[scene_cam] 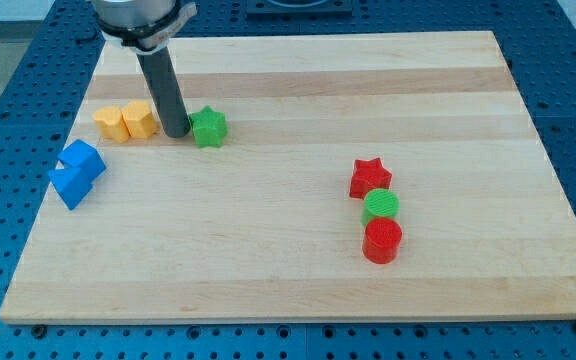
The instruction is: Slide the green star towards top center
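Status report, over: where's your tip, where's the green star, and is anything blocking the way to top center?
My tip down just left of the green star, about touching. Star at upper left of the board. Yellow blocks left of tip, off the path. Nothing between star and top center.

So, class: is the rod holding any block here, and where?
Nothing is held. My tip sits just left of the green star, between it and the yellow blocks.

The wooden counter [298, 90] is sitting on a blue base with holes [8, 90], and small blocks are lying on it. Near the view's left, two yellow blocks [126, 122] are touching side by side, a green star [209, 128] is lying just to their right, and two blue blocks [78, 172] are touching below them. Toward the view's right, a red star [370, 178], a green cylinder [381, 207] and a red cylinder [382, 241] are lining up in a close row going down.
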{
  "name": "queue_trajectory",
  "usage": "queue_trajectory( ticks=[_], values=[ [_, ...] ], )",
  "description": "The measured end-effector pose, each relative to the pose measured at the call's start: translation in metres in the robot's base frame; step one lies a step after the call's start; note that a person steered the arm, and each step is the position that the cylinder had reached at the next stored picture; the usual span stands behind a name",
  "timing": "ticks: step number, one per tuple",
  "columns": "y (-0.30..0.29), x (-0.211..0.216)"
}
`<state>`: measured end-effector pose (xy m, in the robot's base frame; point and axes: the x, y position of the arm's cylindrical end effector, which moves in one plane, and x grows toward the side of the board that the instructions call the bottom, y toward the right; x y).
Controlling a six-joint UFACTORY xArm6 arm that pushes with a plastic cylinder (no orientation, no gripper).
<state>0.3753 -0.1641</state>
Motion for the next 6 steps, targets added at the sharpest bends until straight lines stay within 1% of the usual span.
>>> queue_trajectory(
  ticks=[1, 2, 4, 5, 6],
  values=[
    [-0.001, 0.003],
    [0.009, 0.019],
    [0.046, 0.043],
    [0.060, 0.031],
    [0.061, 0.002]
  ],
)
